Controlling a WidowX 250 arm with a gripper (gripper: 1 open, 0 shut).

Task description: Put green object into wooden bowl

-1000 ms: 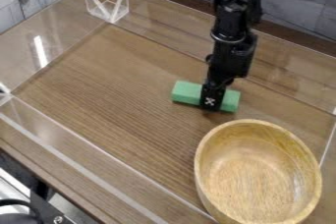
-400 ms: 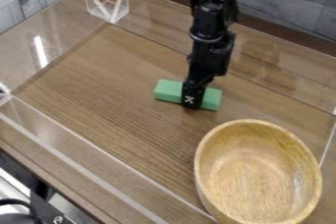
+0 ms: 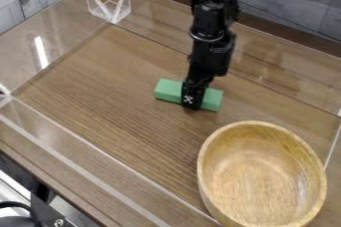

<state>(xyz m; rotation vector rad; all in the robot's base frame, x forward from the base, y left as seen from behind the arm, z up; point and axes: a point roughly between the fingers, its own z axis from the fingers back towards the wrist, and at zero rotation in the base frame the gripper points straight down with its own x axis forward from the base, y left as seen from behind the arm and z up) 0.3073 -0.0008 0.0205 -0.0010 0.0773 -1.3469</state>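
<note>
The green object (image 3: 167, 90) is a small mint-green block lying flat on the wooden tabletop near the middle of the camera view. My gripper (image 3: 196, 100) points straight down onto its middle, with the black fingers shut on the block and both ends showing. The wooden bowl (image 3: 204, 166) is large, round and light tan. It sits at the front right with nothing in it, a short way in front of and to the right of the block.
Low clear acrylic walls (image 3: 40, 121) fence the brown wood-grain table (image 3: 107, 77) on the left and front. A clear folded plastic stand (image 3: 107, 5) sits at the back left corner.
The gripper has slid left across the table with the green block in its fingers, away from the bowl. Over the last half second it barely moved.
</note>
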